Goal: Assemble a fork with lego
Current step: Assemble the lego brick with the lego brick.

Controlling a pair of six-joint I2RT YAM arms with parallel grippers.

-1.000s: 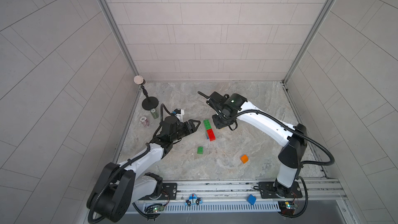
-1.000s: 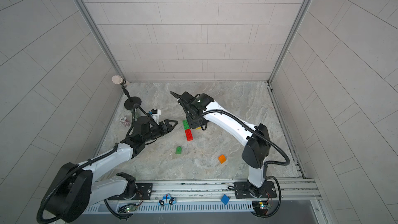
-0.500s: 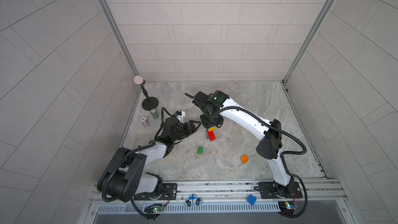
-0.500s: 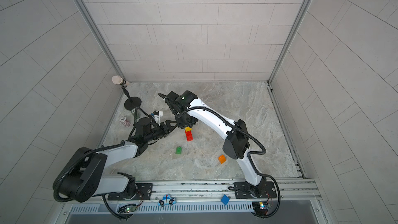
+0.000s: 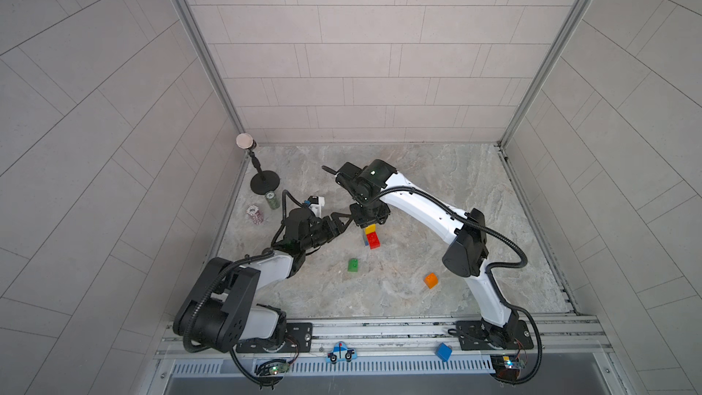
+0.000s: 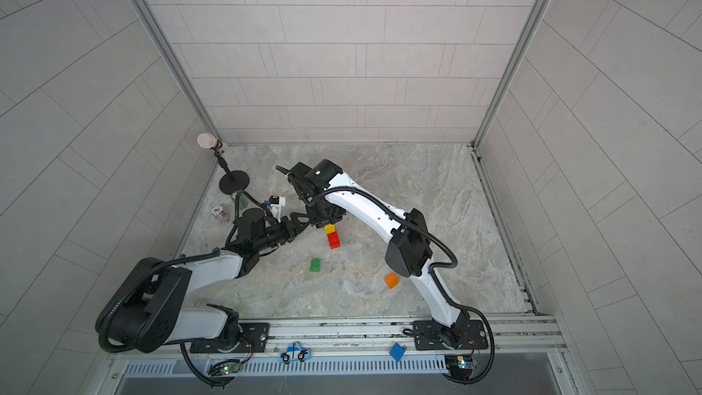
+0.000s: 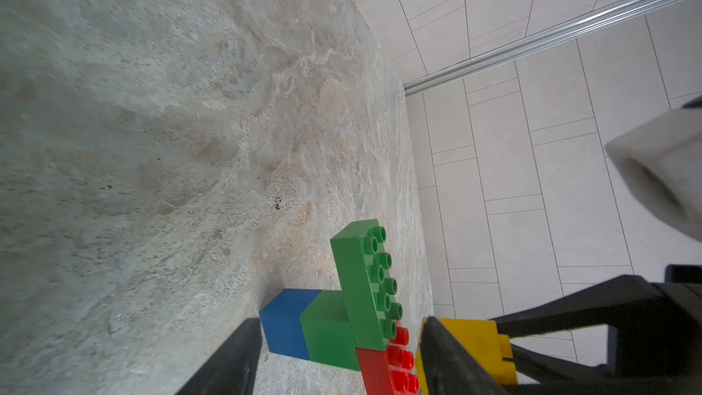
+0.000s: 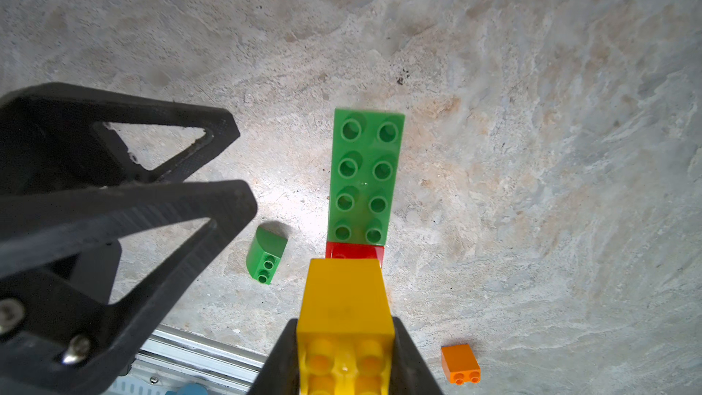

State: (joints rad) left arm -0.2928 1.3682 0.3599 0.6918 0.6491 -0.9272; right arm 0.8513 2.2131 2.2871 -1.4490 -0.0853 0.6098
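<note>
Fork point(image 5: 373, 239) stands half-built, upright mid-table; right gripper point(image 8: 343, 359) clamps yellow brick point(image 8: 343, 298) at red crossbar point(image 7: 380, 370), left gripper point(image 5: 342, 223) agape just beside stem point(image 7: 304, 321): prong-fitting step, next needs stud alignment, firm press, probably left bracing.

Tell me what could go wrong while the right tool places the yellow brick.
The built part seems to stand on one small blue brick, and the left tool is open, not holding it: pressing the yellow brick down may tip it.
The right tool and a left finger are close and may collide.
Set off the studs of the red brick, the yellow one will not lock.
</note>
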